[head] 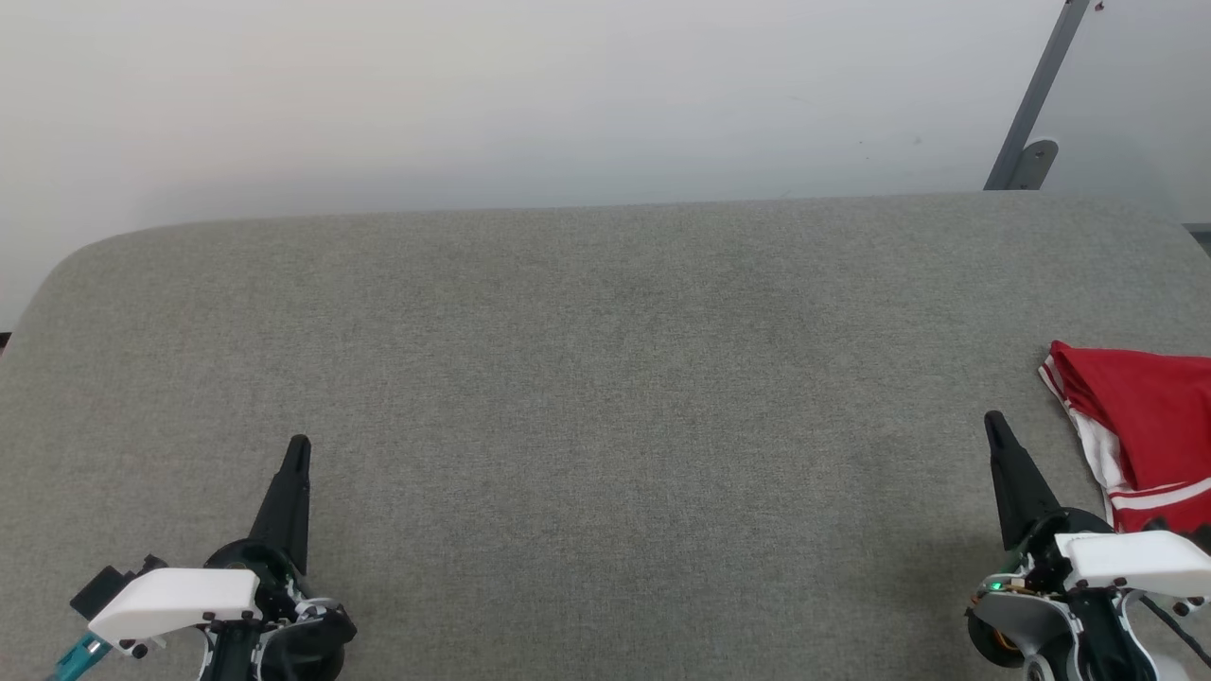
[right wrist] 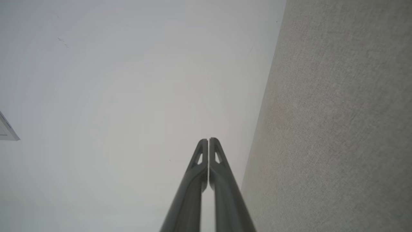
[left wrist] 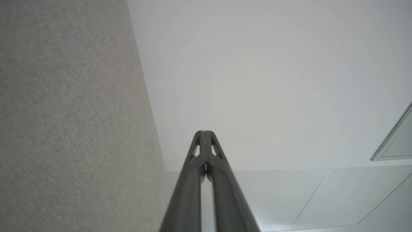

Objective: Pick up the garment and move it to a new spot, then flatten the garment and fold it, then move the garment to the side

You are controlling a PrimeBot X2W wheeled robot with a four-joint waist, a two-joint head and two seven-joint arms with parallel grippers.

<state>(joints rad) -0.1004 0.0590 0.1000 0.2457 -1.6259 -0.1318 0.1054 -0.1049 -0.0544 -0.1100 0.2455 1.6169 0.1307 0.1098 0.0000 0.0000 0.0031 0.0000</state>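
The garment point(head: 1149, 426) is a red shirt with white striped trim, lying folded at the right edge of the grey fabric table point(head: 605, 378) and partly cut off by the head view's border. My right gripper point(head: 995, 426) stands just left of it, shut and empty, not touching the cloth. At the lower left my left gripper point(head: 299, 446) is also shut with nothing in it. In the left wrist view my left gripper point(left wrist: 204, 132) has its fingers pressed together, and my right gripper point(right wrist: 208, 140) looks the same in the right wrist view.
A pale wall point(head: 568, 95) rises behind the table's far edge. A grey metal post point(head: 1031, 104) leans at the back right. The table surface point(left wrist: 64, 112) runs along the left of the left wrist view, and the same fabric point(right wrist: 338, 129) fills the right of the right wrist view.
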